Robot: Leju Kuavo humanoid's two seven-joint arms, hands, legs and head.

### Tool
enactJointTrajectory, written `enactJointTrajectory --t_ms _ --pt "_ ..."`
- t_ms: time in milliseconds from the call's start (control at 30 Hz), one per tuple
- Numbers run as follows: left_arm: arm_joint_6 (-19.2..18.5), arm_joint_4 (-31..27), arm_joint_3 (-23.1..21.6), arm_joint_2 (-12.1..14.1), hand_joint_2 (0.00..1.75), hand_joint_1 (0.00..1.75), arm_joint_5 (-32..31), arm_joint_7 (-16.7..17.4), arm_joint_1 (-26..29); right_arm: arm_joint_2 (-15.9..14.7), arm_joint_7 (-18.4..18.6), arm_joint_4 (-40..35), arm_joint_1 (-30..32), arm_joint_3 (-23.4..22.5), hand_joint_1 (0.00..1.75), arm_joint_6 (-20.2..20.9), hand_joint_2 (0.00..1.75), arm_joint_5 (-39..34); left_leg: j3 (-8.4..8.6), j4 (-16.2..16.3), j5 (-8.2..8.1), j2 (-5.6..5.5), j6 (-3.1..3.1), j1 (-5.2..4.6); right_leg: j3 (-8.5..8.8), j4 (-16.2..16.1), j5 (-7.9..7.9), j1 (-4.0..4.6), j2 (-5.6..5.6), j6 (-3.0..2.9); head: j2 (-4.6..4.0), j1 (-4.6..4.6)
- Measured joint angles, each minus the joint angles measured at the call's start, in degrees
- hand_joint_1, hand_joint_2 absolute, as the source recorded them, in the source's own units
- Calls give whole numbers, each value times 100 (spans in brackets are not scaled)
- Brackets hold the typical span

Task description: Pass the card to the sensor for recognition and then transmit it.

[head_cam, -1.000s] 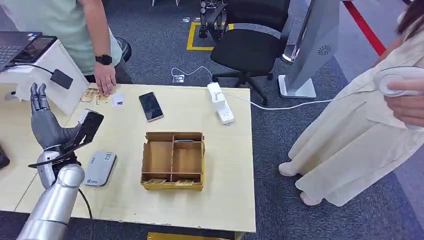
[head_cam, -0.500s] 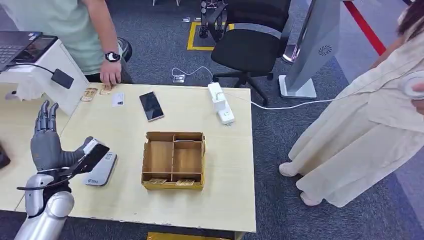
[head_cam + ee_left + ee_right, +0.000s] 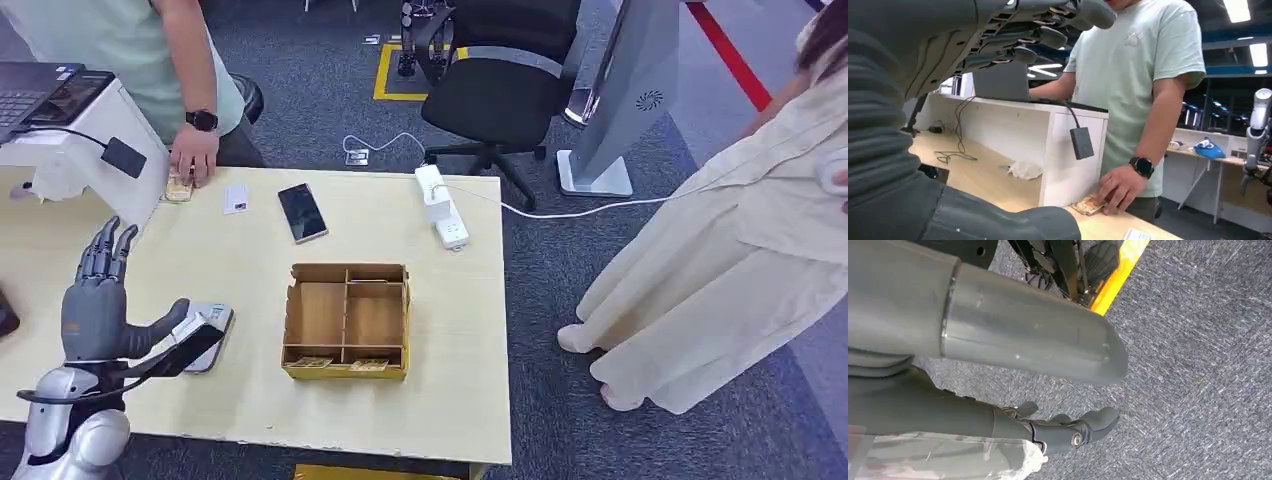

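Left hand is open and empty beside the reader at the lower left of the frame.

The left hand (image 3: pixel 97 318) holds nothing, its thumb apart and its fingers spread upward, just beside the grey card reader (image 3: pixel 208 322) on the counter (image 3: pixel 450 330). A divided cardboard box (image 3: pixel 346 321) sits mid-counter. At upper left a person's hand (image 3: pixel 190 157) touches small cards near a phone (image 3: pixel 302 212). The right hand (image 3: pixel 1068 432) hangs over carpet, fingers loosely curled, holding nothing.
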Motion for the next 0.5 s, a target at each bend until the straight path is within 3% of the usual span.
enactJointTrajectory --t_ms 333,500 --pt "-4 -87 0 46 175 0 0 0 54 0 -11 -2 7 0 0 0 0 0 1 0 0 0 0 0 1 0 1 0 0 0 -2 0" --pt "-307 -146 -2 110 175 0 -4 -18 120 0 -15 -7 7 -2 0 2 0 -4 1 0 0 2 -1 0 0 0 1 0 3 0 -2 0"
